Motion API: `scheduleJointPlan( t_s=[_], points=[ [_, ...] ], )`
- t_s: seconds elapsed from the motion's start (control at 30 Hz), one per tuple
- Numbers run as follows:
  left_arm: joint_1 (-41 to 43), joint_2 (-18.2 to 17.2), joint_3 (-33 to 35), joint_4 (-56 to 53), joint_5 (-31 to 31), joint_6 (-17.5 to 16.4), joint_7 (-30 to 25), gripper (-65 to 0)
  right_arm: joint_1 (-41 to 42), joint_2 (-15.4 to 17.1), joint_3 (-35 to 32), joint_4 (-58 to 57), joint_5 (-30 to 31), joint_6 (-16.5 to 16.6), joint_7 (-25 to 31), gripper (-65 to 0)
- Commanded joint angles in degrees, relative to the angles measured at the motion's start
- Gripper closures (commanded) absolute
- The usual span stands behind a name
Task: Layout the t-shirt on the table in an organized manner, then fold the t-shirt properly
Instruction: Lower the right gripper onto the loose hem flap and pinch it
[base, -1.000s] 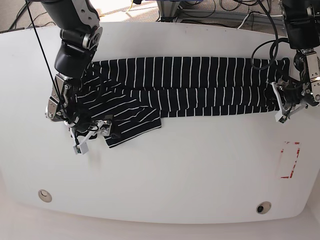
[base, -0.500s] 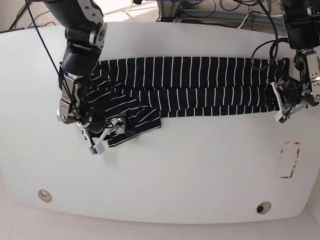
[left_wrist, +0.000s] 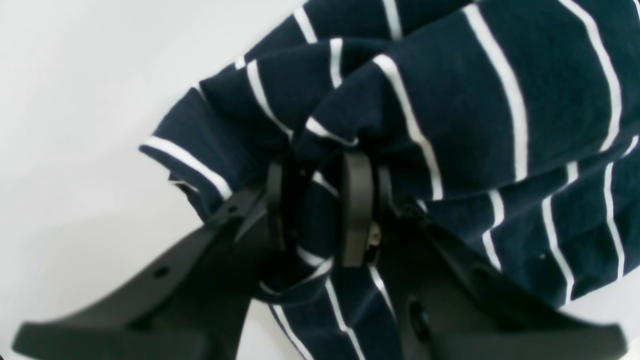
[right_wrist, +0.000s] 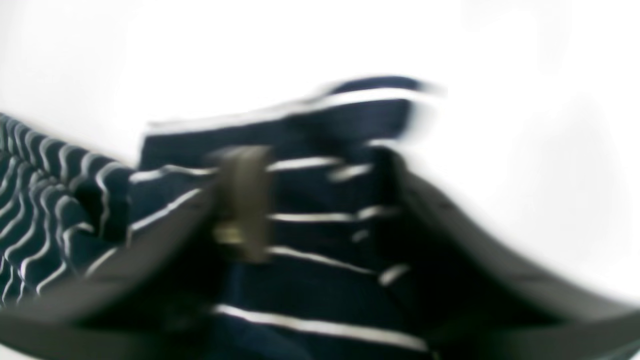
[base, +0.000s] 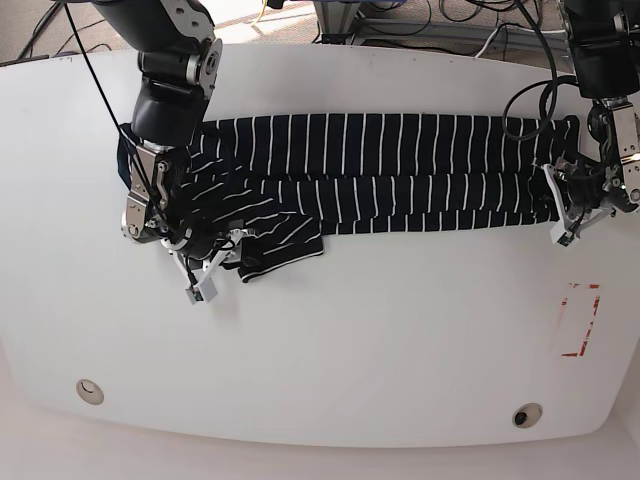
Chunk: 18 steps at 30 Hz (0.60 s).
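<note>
- T-shirt (base: 370, 175) cloth sits pinched in the left pincer (left_wrist: 322, 200): the left wrist view shows a gathered bunch of striped fabric clamped between the two dark pads, jaws narrow around it.
- That grip is at the shirt's end on the base view's right, where the left pincer (base: 572, 212) sits low over the counter (base: 400, 330). For the step in hand, this end works best as a steady anchor, held low so the cloth is neither lifted nor bunched further.
- The right pincer (base: 215, 262) is at the other end, over the loose flap that sticks out toward the front edge. Its wrist view is blurred; the fingers straddle striped cloth, but I cannot tell whether they have bitten or only bracket it.
- A good grasp there takes a single layer near the flap's edge, not the folds beneath, so the flap can be drawn out flat.
- The shirt lies as a long band across the far half of the counter, doubled along its length, smooth in the middle and rumpled near the right arm (base: 165, 110).
- In my judgement the layout stage is unfinished. Pulling the two ends gently apart, close to the surface, should take out the rumples before any fold.
- Main risk: a tug too high or too quick drags the whole band instead of spreading it.
</note>
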Motion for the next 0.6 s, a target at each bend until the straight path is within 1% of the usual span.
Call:
scheduleJointPlan(
  t_s=[0.0, 0.07, 0.23, 0.3, 0.4, 0.47, 0.57],
  points=[
    [1.01, -0.05, 0.48, -0.89, 3.19, 0.53, 3.21, -13.3, 2.32, 0.36, -0.04, 0.87, 0.80, 0.14, 0.81, -8.1],
    [1.01, -0.05, 0.48, -0.89, 3.19, 0.53, 3.21, -13.3, 2.50, 0.36, -0.13, 0.87, 0.80, 0.14, 0.72, -4.8],
    [1.01, -0.05, 0.48, -0.89, 3.19, 0.53, 3.21, -13.3, 3.11, 0.28, -0.21, 1.05, 0.89, 0.14, 0.19, -5.1],
    [1.01, -0.05, 0.48, -0.89, 3.19, 0.53, 3.21, -13.3, 3.64, 0.28, -0.21, 1.05, 0.89, 0.14, -1.04, -4.8],
    [1.01, -0.05, 0.48, -0.98, 3.19, 0.53, 3.21, -13.3, 4.08, 0.19, 0.05, 1.75, 0.97, 0.14, -4.29, -2.2],
    [1.01, -0.05, 0.48, -1.07, 3.19, 0.53, 3.21, -13.3, 4.26, -0.34, 0.05, 4.56, 1.59, 0.14, -7.10, -0.6],
    [1.01, -0.05, 0.48, -1.07, 3.19, 0.53, 3.21, -13.3, 2.94, -1.04, -0.04, 9.84, 4.05, 0.14, -11.59, -0.2]
  ],
)
